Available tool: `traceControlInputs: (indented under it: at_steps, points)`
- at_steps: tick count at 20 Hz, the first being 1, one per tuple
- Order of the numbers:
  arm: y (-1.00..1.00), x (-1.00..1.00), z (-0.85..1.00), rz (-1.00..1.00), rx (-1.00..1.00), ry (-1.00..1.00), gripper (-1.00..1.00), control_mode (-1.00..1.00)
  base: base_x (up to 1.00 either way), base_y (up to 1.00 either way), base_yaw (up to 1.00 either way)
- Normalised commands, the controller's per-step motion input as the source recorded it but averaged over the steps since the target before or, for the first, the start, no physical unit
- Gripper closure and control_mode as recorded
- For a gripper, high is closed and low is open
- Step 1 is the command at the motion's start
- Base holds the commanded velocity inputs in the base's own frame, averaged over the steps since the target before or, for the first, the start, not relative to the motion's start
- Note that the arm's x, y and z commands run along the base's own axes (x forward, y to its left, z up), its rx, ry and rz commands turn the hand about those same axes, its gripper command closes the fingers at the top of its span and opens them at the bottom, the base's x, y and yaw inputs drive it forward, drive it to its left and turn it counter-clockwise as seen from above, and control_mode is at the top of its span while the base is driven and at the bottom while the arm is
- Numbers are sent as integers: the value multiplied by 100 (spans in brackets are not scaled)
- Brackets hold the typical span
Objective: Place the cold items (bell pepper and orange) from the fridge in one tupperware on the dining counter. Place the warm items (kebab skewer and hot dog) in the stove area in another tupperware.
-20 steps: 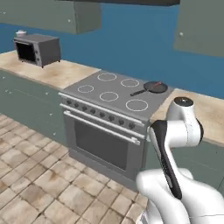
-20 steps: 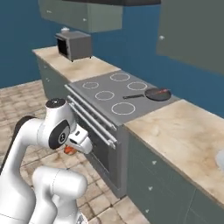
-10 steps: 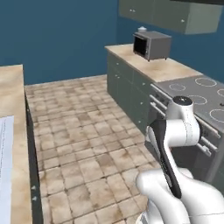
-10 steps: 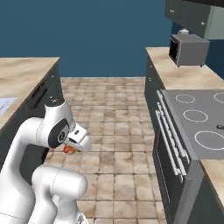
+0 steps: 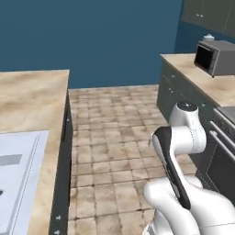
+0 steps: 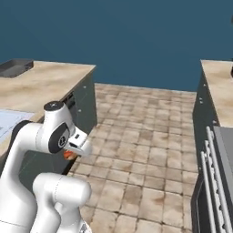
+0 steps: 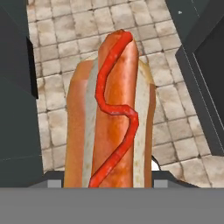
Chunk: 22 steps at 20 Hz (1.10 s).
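A hot dog (image 7: 111,118) in a bun, with a wavy red line of sauce along it, stands lengthwise between the jaws in the hand view and hides most of them. My gripper (image 6: 75,148) is shut on it, tucked low against the arm's front, with the hot dog (image 6: 68,155) showing as an orange-red bit beneath the hand. It hangs over the tiled floor, between the two counters. A dark shallow container (image 6: 15,67) lies on the far end of the dining counter (image 6: 50,77); I cannot tell whether it is a tupperware.
The dining counter (image 5: 32,101) runs along the left, with a pale sink basin (image 5: 18,183) set into it. On the right are the kitchen counter with a microwave (image 5: 215,57) and the oven front with its handle (image 6: 210,182). A tiled aisle (image 5: 114,128) lies between them.
The whole picture has swung from the stove to the aisle and the dining counter, so the base has turned. The hot dog stays in the gripper, and the arm keeps its pose.
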Motion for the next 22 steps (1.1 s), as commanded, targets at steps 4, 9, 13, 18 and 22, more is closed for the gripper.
traceControlInputs:
  at_steps: [4,9,13,18,22]
  points:
    - [0,0,0,0,0,0,100,100,100,1,3]
    - [0,0,0,0,0,0,100,100,100,0,0]
    - [0,0,0,0,0,0,100,100,100,-2,1]
    - [0,0,0,0,0,0,100,100,100,4,-7]
    - [0,0,0,0,0,0,100,100,100,38,-19]
